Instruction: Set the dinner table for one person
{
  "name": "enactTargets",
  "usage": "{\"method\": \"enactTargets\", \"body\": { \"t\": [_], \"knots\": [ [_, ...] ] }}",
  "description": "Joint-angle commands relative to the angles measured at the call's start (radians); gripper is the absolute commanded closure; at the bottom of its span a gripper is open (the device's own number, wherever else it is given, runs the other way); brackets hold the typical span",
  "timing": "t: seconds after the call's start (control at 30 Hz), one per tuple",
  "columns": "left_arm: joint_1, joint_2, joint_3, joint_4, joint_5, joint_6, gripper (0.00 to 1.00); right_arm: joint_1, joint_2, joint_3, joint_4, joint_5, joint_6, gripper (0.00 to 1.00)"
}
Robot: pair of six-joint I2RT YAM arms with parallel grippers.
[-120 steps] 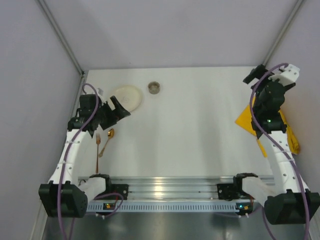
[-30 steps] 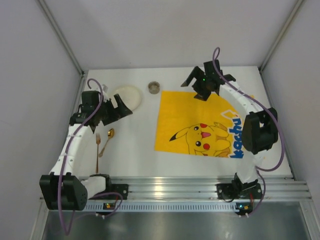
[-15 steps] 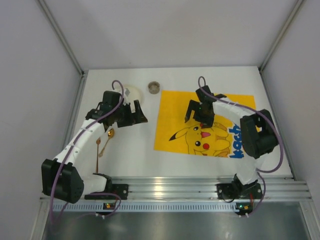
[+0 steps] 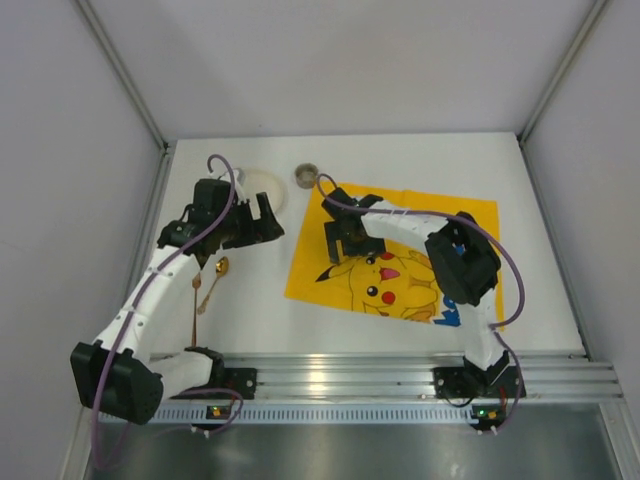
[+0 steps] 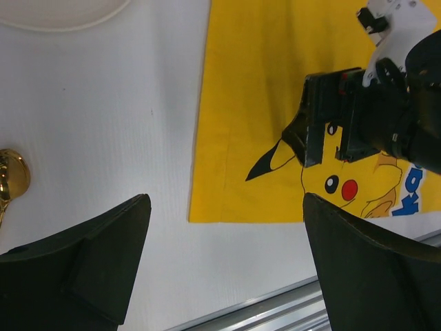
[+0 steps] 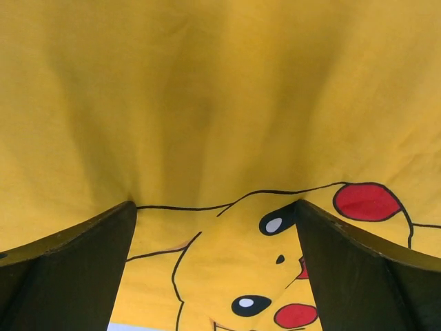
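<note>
My right gripper rests wide open on the yellow mat. My left gripper hovers open above the table.

From above, my left hand covers the near part of the plate left of the yellow mat. My right arm hides most of the mat's blue lettering. The cup off the mat's far-left corner is too small to read. In the left wrist view, the spoon left of the mat is cut off by the frame edge.
</note>
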Motion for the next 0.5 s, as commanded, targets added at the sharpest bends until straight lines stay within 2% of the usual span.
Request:
{"method": "enactTargets", "body": {
  "t": [0.0,0.17,0.47],
  "knots": [
    [0.004,-0.037,0.019,-0.014,-0.041,-0.002,0.03,0.104,0.074,-0.027,-0.126,0.038,-0.032,0.0],
    [0.004,-0.045,0.002,-0.004,-0.049,-0.02,0.03,0.242,0.086,-0.069,-0.127,0.024,-0.039,0.0],
    [0.004,-0.042,0.011,-0.017,-0.163,-0.055,0.02,0.307,0.036,-0.132,-0.062,0.041,-0.088,0.0]
  ]
}}
